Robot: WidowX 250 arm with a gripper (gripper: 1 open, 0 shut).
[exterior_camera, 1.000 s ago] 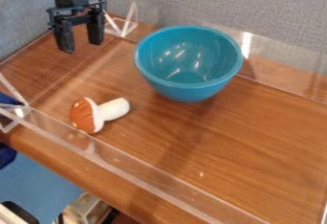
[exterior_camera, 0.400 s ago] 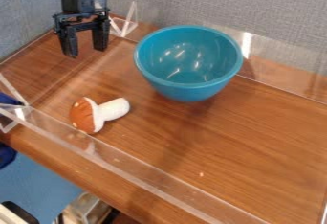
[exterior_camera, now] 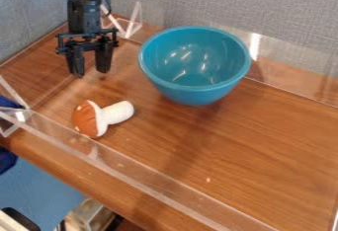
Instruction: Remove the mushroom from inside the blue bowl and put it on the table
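The mushroom (exterior_camera: pixel 101 115) lies on the table (exterior_camera: pixel 211 146), well below the jaws.

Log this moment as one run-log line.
mushroom: on table, on its side | blue bowl: empty | gripper: holding nothing

The scene is evenly and fairly brightly lit, with soft light from above. The brown wood-grain tabletop (exterior_camera: pixel 224 141) carries a broad pale sheen across its middle and right side. The glossy teal-blue plastic bowl (exterior_camera: pixel 196 64) shows small white highlights on its inner wall and casts a faint, soft-edged shadow at its base. The low clear acrylic rim (exterior_camera: pixel 158 181) catches light along its edges and looks milky in places. The picture is small and coarse, so fine detail is soft; the dark gripper (exterior_camera: pixel 87 61) shows little surface detail.
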